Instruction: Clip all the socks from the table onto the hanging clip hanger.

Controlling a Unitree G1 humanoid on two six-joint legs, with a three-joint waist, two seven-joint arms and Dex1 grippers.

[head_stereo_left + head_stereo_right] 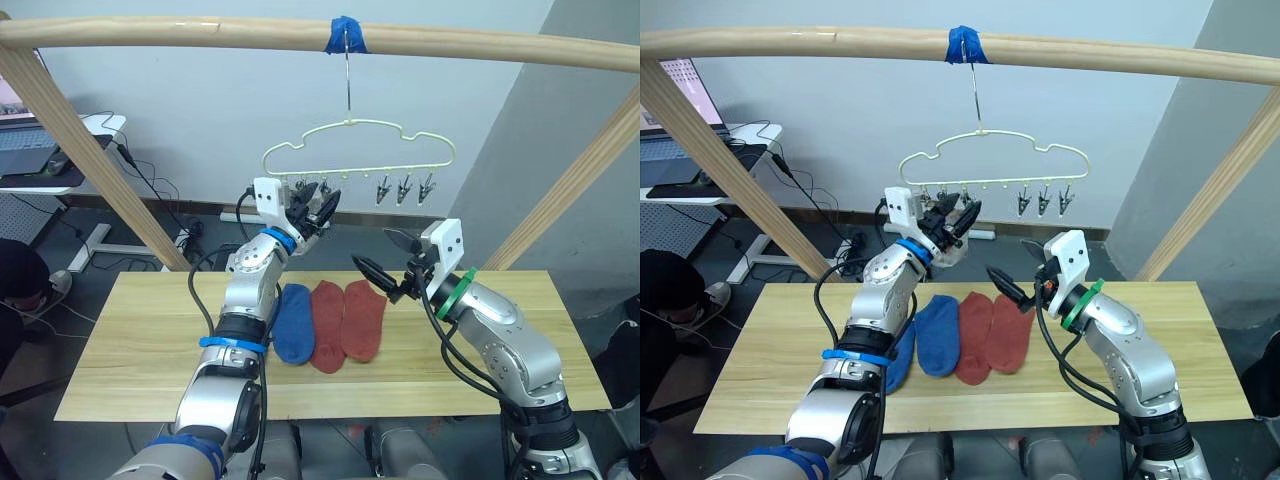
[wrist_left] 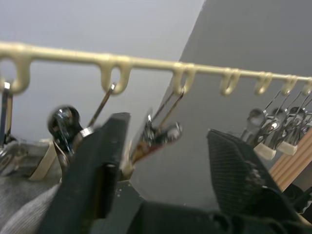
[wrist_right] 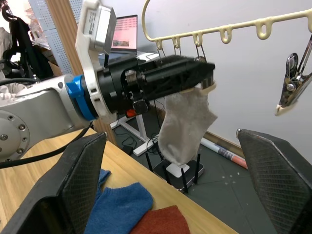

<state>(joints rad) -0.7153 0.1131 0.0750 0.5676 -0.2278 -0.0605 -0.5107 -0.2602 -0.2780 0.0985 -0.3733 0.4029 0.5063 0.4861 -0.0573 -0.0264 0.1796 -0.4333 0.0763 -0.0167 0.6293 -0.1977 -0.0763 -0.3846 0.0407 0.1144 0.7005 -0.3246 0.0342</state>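
Left side first: the left gripper point(image 1: 318, 208) is being held up at the thin pale-yellow wire clip hanger point(image 1: 360, 140), right at the leftmost small metal clips point(image 2: 156, 134). In the right wrist view the soft light-grey ankle sock point(image 3: 187, 124) is hanging straight down, long axis vertical, w/ its top edge at those clips and at the black fingers point(image 3: 175, 73). The fingers are seen parted in the left wrist view, one either side of a clip; whether the sock is being pinched by them cannot be told.

Moving rightward & down: on the long light wooden plank table point(image 1: 130, 350) the short blue fabric socks point(image 1: 937, 333) are lying just beside the arm, a second blue one partly tucked under the forearm. Next to them the two short red fabric socks point(image 1: 363, 318) are lying side by side, touching, long axes pointing away from the robot.

Right side: the right gripper point(image 1: 383, 260) is hovering w/ fingers spread wide, nothing between them, above & just beside the red pair. Judged from this, the right arm is nearer the red socks; they lie below and slightly left of its fingertips. Three free clips point(image 1: 405, 188) are dangling at the hanger's right end, above the right gripper.
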